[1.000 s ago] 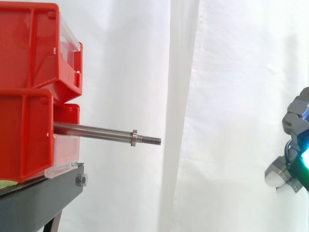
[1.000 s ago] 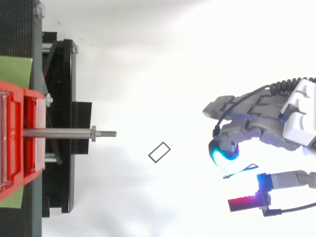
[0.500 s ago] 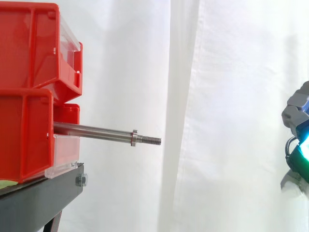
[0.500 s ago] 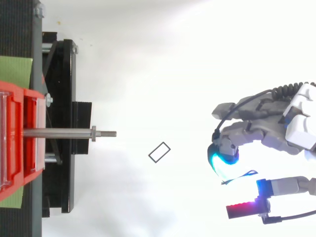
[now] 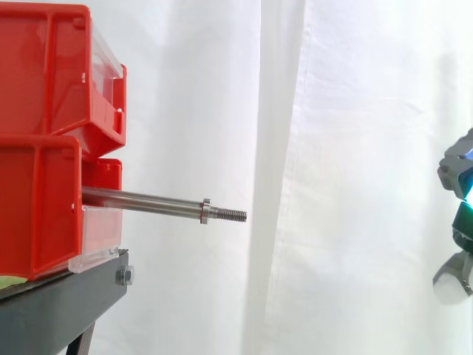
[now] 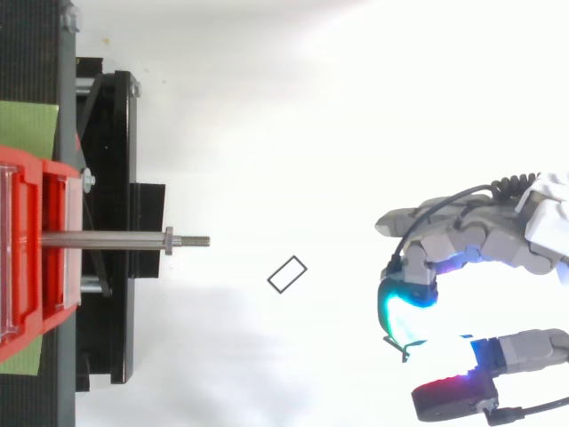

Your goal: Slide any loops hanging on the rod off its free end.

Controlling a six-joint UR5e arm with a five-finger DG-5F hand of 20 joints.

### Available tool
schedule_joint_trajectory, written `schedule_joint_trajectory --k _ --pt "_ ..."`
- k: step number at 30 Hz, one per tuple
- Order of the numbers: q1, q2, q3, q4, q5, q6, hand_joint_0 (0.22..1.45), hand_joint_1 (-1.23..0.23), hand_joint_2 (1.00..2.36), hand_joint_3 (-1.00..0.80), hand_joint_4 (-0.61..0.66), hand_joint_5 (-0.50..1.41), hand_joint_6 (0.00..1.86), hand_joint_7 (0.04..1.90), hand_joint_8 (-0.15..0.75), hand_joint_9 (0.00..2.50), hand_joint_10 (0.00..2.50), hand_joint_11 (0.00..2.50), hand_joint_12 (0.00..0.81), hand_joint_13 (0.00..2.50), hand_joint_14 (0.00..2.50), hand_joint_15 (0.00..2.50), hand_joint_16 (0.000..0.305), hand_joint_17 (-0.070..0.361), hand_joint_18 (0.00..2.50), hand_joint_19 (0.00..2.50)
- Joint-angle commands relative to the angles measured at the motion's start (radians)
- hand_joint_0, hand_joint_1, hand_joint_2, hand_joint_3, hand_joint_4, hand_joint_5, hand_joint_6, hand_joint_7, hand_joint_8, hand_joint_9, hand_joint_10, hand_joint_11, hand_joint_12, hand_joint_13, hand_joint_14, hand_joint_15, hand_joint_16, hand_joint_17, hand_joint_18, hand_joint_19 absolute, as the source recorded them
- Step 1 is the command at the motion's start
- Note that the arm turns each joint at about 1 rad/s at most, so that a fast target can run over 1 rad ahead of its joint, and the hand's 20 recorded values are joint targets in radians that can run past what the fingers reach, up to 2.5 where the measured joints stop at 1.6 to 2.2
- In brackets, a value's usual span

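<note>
The steel rod (image 5: pixel 148 201) sticks out level from the lower red bin (image 5: pixel 37 207). Its threaded free end (image 6: pixel 197 240) points right, and nothing hangs on it. Far to the right of that end is my hand (image 6: pixel 480 245), whose edge also shows in the side view (image 5: pixel 462 222). Its fingers are curled, with a cyan-glowing fingertip (image 6: pixel 404 307) pointing down-left. A thin dark cable loop (image 6: pixel 397 342) dangles just below that fingertip, between it and the thumb (image 6: pixel 449 396) with its magenta pad. The loop looks caught in the curled fingers.
Two red bins are stacked on a black stand (image 6: pixel 107 178) at the left. A small black-outlined rectangle (image 6: pixel 287 274) lies on the white floor between the rod end and the hand. The white curtain hangs behind.
The hand has drifted further from the rod, rightward in the side view and lower in the top view, taking the thin loop with it. The rod stays bare and still.
</note>
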Motion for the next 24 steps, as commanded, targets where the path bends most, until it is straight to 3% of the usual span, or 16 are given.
schedule_joint_trajectory --k 1,11,24 --pt "0.001 -0.001 0.001 -0.036 0.003 0.211 0.58 -0.64 1.01 -0.32 0.16 -0.17 0.88 1.16 0.350 0.83 0.01 0.16 0.345 0.48 0.00 0.00 0.046 0.104 0.44 0.04" --pt "0.000 -0.001 -0.001 -0.036 0.000 0.218 0.58 -0.67 1.01 -0.29 0.13 -0.16 0.88 1.18 0.344 0.91 0.01 0.27 0.345 0.51 0.00 0.00 0.047 0.105 0.48 0.08" --pt "0.001 0.001 -0.001 -0.017 -0.003 0.129 0.58 -0.67 1.02 -0.29 0.14 -0.16 0.88 1.18 0.341 0.91 0.01 0.28 0.344 0.52 0.00 0.00 0.047 0.105 0.49 0.08"
